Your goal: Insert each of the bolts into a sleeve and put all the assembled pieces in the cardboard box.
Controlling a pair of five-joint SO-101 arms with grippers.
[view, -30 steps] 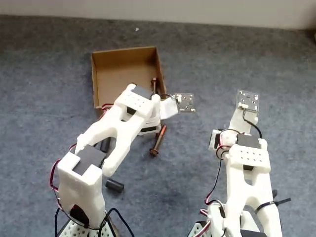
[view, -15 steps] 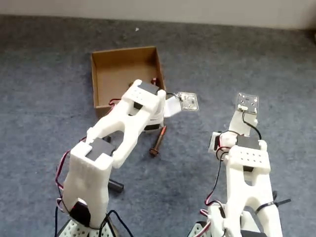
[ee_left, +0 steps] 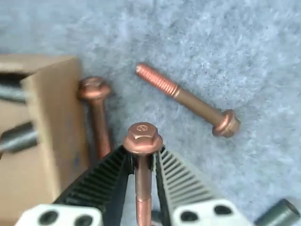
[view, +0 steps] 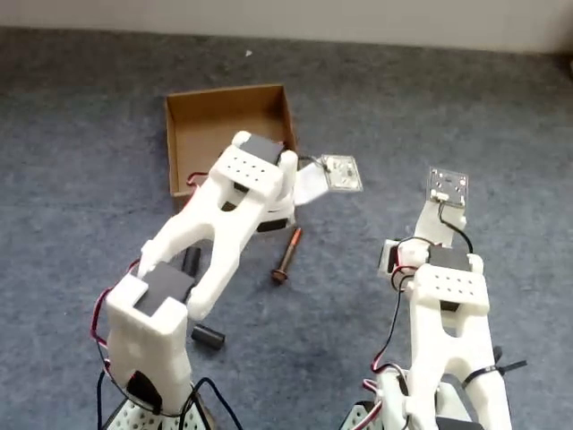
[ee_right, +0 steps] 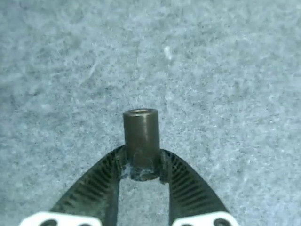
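My left gripper (ee_left: 142, 155) is shut on a copper bolt (ee_left: 142, 140), head pointing away from the wrist. It hangs by the near right corner of the cardboard box (view: 226, 133) (ee_left: 49, 141). A second bolt (ee_left: 97, 115) lies against the box's outer wall. A third bolt (view: 286, 255) (ee_left: 186, 100) lies loose on the carpet. Two dark sleeves (ee_left: 18, 136) show inside the box. My right gripper (ee_right: 141, 162) is shut on a dark sleeve (ee_right: 140, 136), held over bare carpet with its open end pointing away from the wrist.
Two loose sleeves lie on the grey carpet beside the left arm, one (view: 191, 262) near its middle and one (view: 208, 337) closer to its base. The right arm (view: 448, 296) stands apart on the right, with open carpet between the arms.
The left arm's wrist has shifted a little toward the box corner, now covering the bolt beside the wall. The right arm has not moved.
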